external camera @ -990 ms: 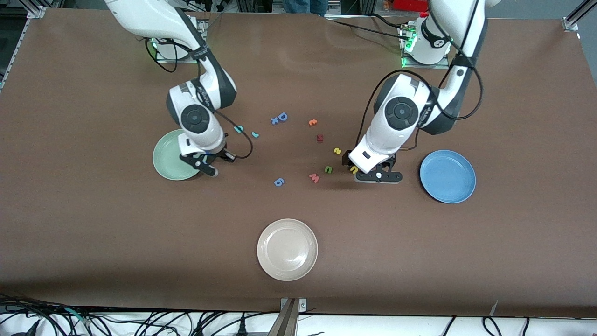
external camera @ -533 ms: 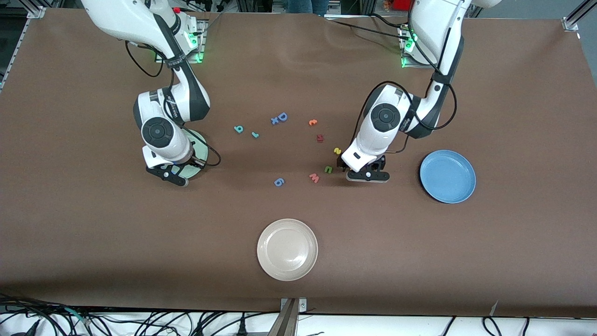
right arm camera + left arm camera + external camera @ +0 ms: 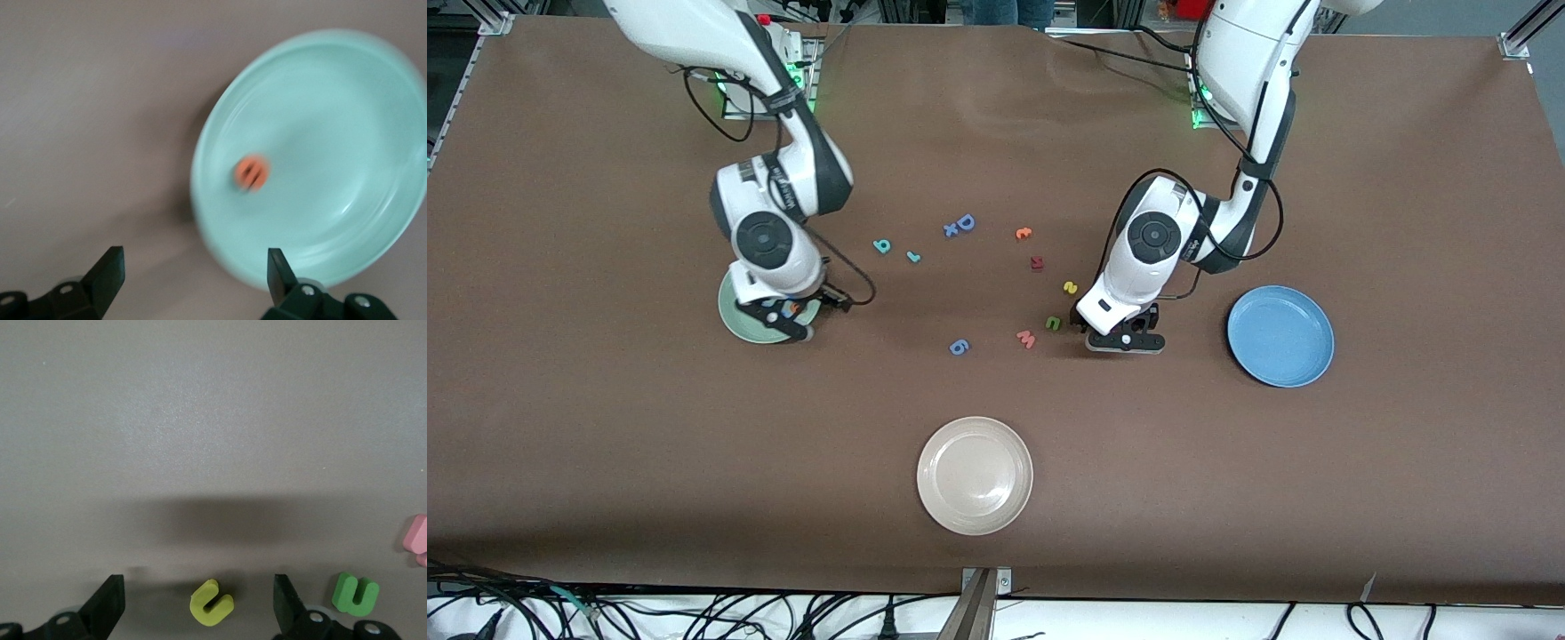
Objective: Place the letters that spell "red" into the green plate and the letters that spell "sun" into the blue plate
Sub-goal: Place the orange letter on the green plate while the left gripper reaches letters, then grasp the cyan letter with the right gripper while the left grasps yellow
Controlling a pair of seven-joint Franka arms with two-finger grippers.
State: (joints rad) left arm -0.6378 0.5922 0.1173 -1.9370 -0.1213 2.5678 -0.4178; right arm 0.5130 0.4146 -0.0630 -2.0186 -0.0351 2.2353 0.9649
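While both grippers are low over the table, neither grips anything. The right gripper is over the green plate, jaws spread wide, and its wrist view shows a small orange piece in the plate, blurred so that its shape cannot be read. The arm's wrist covers much of that plate in the front view. The left gripper is down at the table with its jaws wide on either side of the yellow u, which lies flat between them, apart from both fingers; the front view hides this letter under the gripper. Just beside it lie the green n and a pink w, with the yellow s a little farther from the front camera. The blue plate sits toward the left arm's end. Mid-table are the teal d, the teal r, a blue capital D, another orange letter, a dark red letter and a blue figure. An off-white plate lies nearest the front camera.
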